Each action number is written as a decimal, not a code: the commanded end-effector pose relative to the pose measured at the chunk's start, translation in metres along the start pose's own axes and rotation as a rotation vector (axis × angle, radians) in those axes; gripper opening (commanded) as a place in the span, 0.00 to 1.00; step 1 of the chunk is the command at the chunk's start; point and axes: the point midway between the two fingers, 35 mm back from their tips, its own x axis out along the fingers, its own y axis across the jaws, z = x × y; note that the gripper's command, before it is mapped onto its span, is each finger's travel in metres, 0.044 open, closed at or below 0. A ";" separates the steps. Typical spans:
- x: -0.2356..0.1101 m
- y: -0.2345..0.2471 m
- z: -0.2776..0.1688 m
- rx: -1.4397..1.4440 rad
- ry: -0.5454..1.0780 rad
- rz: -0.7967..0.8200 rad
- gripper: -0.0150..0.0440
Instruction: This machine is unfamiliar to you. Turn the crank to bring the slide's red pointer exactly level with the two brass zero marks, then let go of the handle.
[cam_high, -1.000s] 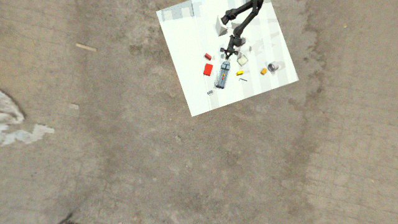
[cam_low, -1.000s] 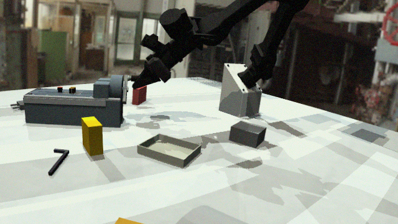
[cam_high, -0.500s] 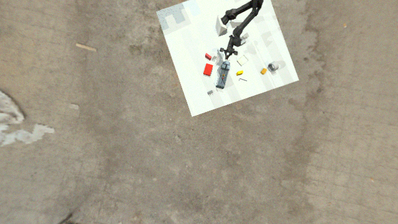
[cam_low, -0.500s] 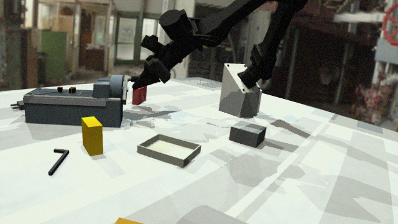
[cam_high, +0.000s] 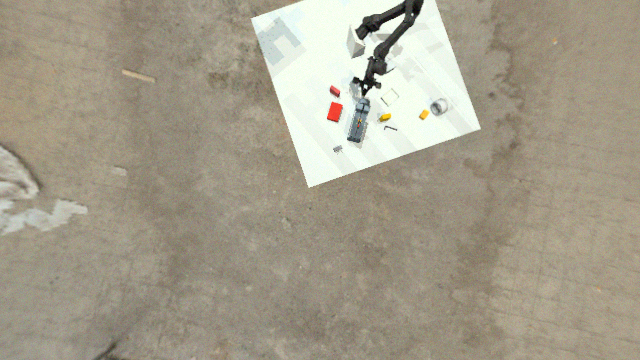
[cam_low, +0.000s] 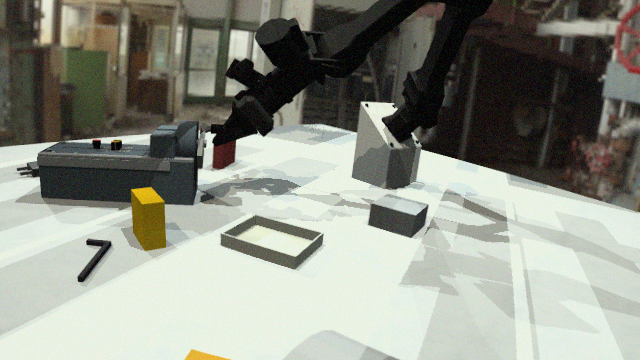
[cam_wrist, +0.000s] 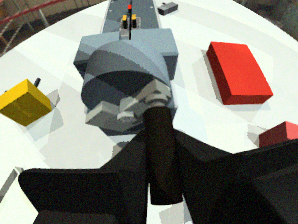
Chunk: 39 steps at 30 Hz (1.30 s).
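Observation:
The dark blue-grey machine (cam_high: 356, 132) (cam_low: 120, 182) stands on the table, its round housing (cam_wrist: 125, 62) facing the arm. The light grey crank arm (cam_wrist: 102, 114) crosses the housing front, and its black handle (cam_wrist: 162, 165) sticks out toward the wrist camera. My gripper (cam_high: 364, 93) (cam_low: 215, 136) (cam_wrist: 156, 133) is shut on the handle, one finger on each side. The red pointer (cam_wrist: 129, 7) (cam_low: 96, 143) shows on top of the machine, farther from the crank than the brass zero marks (cam_wrist: 125, 21) (cam_low: 116, 144). The two are apart, not level. The slide's details are small.
A red box (cam_high: 335, 112) (cam_wrist: 240, 75) and a smaller red block (cam_high: 335, 91) (cam_low: 224, 154) stand on one side. A yellow block (cam_low: 148, 220) (cam_wrist: 25, 102), hex key (cam_low: 95, 260), shallow tray (cam_low: 227, 244) and dark box (cam_low: 395, 217) are on the other.

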 end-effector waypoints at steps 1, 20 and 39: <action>0.005 -0.006 -0.005 0.002 0.008 -0.018 0.25; 0.016 -0.010 -0.015 0.002 0.008 -0.018 0.25; 0.033 0.003 -0.033 0.003 0.009 -0.017 0.25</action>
